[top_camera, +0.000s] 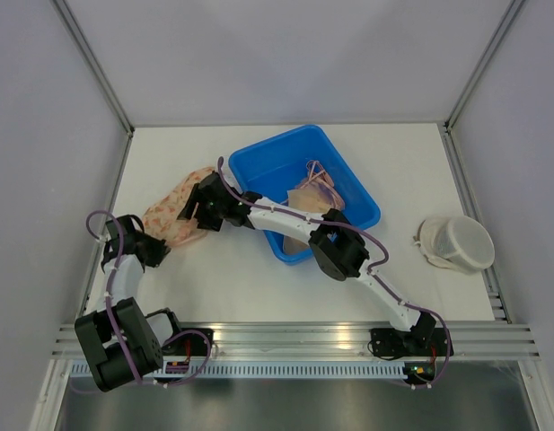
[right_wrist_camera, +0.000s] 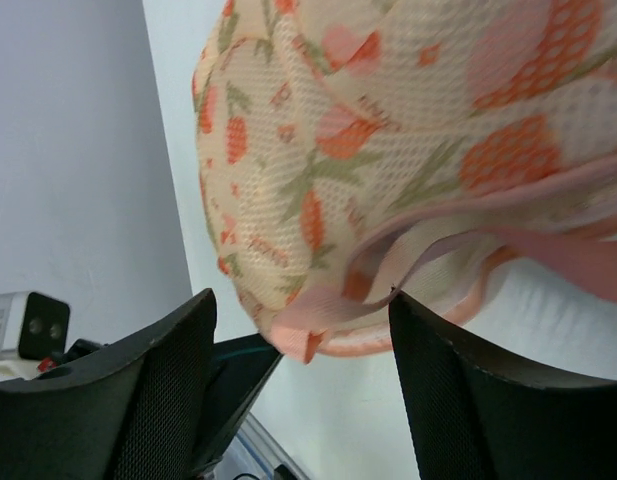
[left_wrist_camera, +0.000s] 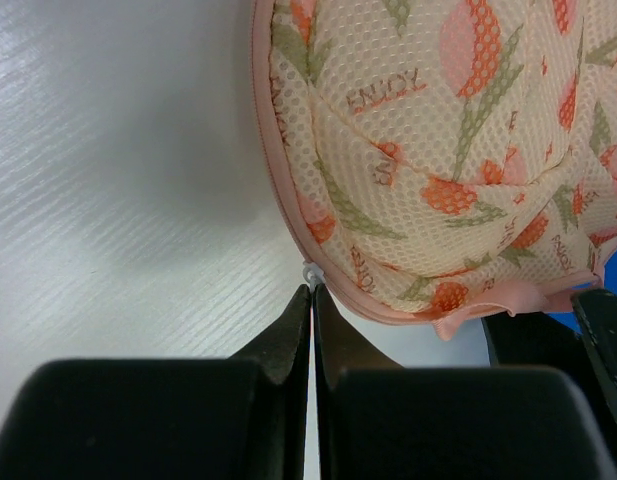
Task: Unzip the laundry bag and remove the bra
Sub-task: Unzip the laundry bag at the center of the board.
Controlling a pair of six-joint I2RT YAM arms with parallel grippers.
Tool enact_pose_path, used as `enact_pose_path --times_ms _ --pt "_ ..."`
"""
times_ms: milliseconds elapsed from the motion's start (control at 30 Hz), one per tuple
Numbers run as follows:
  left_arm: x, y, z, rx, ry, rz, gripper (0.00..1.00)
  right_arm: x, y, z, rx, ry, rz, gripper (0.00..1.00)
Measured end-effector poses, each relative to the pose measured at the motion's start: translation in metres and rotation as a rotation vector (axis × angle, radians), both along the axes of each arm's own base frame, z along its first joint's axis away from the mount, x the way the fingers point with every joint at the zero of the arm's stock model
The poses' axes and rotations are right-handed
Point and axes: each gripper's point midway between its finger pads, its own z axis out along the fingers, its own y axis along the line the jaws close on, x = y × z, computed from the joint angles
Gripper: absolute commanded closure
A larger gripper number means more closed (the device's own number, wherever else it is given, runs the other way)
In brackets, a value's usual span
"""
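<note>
The laundry bag (top_camera: 171,222), cream mesh printed with orange flowers and trimmed in pink, lies on the table left of centre. My left gripper (left_wrist_camera: 312,290) is at its near edge, shut on the small white zipper pull (left_wrist_camera: 310,272). My right gripper (right_wrist_camera: 300,300) stands open at the bag's right side, one finger on each side of the pink tab (right_wrist_camera: 306,322), where the zipped edge gapes. Nothing inside the bag (right_wrist_camera: 318,170) shows. A pale pink garment with thin straps (top_camera: 317,190), seemingly a bra, lies in the blue bin (top_camera: 259,162).
The blue bin sits just right of the bag, under my right arm. A white mesh pouch (top_camera: 456,243) rests near the table's right edge. Grey walls close in the back and both sides, and an aluminium rail (top_camera: 294,337) runs along the front.
</note>
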Motion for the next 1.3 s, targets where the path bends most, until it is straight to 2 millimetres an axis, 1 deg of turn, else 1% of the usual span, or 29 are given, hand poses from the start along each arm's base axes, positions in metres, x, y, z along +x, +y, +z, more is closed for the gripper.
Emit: enact_pose_path --times_ms 133,233,333,433,600,733,867,1000,1067,1100,1167,1267,1300 --pt "-0.001 -0.004 -0.002 -0.017 -0.004 -0.011 0.98 -0.011 0.004 0.009 0.001 0.005 -0.002 0.25" --pt "0.001 -0.006 -0.001 -0.029 -0.014 -0.020 0.98 -0.019 0.003 0.005 -0.017 0.025 -0.005 0.25" --pt "0.003 -0.009 -0.002 -0.042 -0.027 -0.028 0.98 -0.026 -0.004 -0.006 -0.050 0.059 -0.021 0.25" --pt "0.001 -0.013 -0.006 -0.057 -0.029 -0.036 0.98 -0.028 -0.011 -0.014 -0.080 0.080 -0.045 0.25" --pt "0.002 -0.017 -0.006 -0.074 -0.043 -0.049 0.98 -0.027 -0.015 -0.019 -0.093 0.107 -0.086 0.25" --pt "0.004 -0.019 -0.005 -0.082 -0.051 -0.055 0.98 -0.031 -0.013 -0.020 -0.090 0.120 -0.104 0.25" --pt "0.003 -0.019 -0.009 -0.088 -0.039 -0.055 0.98 -0.032 -0.012 -0.020 -0.087 0.125 -0.114 0.24" --pt "0.006 -0.019 -0.009 -0.089 -0.046 -0.058 0.98 -0.033 -0.011 -0.019 -0.081 0.128 -0.115 0.26" --pt "0.008 -0.020 -0.007 -0.094 -0.058 -0.065 0.98 -0.033 -0.010 -0.018 -0.076 0.130 -0.114 0.30" --pt "0.008 -0.021 -0.006 -0.097 -0.064 -0.069 0.98 -0.031 -0.010 -0.018 -0.073 0.130 -0.116 0.34" --pt "0.010 -0.021 -0.005 -0.096 -0.076 -0.072 0.98 -0.029 -0.010 -0.016 -0.063 0.129 -0.120 0.40" --pt "0.011 -0.021 -0.003 -0.095 -0.088 -0.076 0.98 -0.024 -0.010 -0.015 -0.054 0.126 -0.127 0.56" --pt "0.011 -0.022 -0.002 -0.094 -0.092 -0.078 0.98 -0.022 -0.011 -0.014 -0.050 0.126 -0.132 0.68"
